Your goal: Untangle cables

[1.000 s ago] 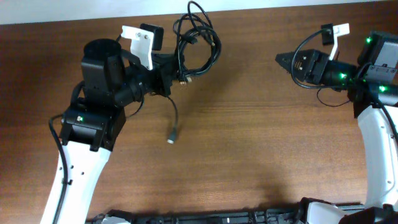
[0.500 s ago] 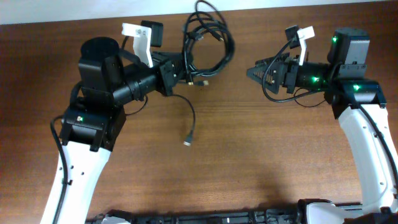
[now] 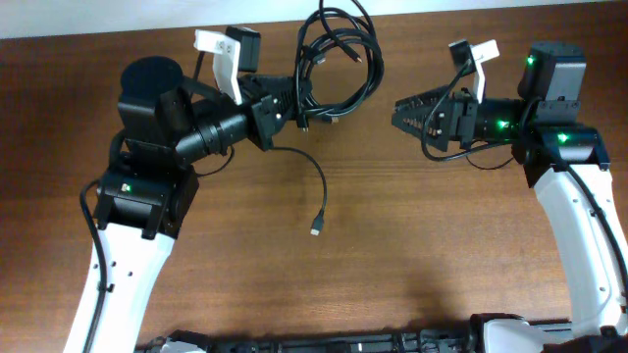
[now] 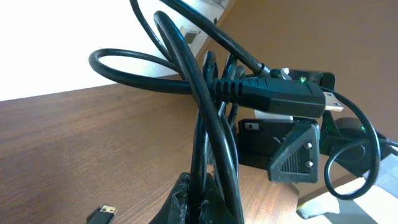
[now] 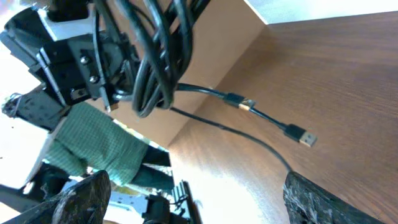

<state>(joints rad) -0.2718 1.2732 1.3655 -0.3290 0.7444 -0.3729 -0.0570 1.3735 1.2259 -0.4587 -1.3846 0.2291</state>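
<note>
overhead view. the cables [image 3: 304,69] form a bunch of black loops at the far side of the table [image 3: 412,255]. the left gripper [image 3: 285,106] sits at the left side of the bunch, its jaws clamped on several strands. one strand leaves the underside of the bunch, curves toward the near side and ends in a small plug [image 3: 316,229] hanging above the wood, well apart from the loops. the right gripper [image 3: 396,110] is to the right of the bunch, near it but not touching, pointing at it with its jaws spread (nothing between them).

left wrist view. the bunch fills the centre. its strands cross one another and run down into the dark fingers [image 4: 183,199] at the bottom edge, which pinch them. a thick connector [image 4: 280,99] with a metal tip lies across the right of the bunch. a second small plug [image 4: 102,214] shows at lower left of the bunch.

right wrist view. the bunch hangs at upper left, with the left gripper just to its left. two strands lead away to the right of the bunch, each ending in a gold-tipped end (one nearer the bunch, one farther). this gripper's own fingers [image 5: 81,199] stand wide apart at the bottom corners, clear of the bunch.
</note>
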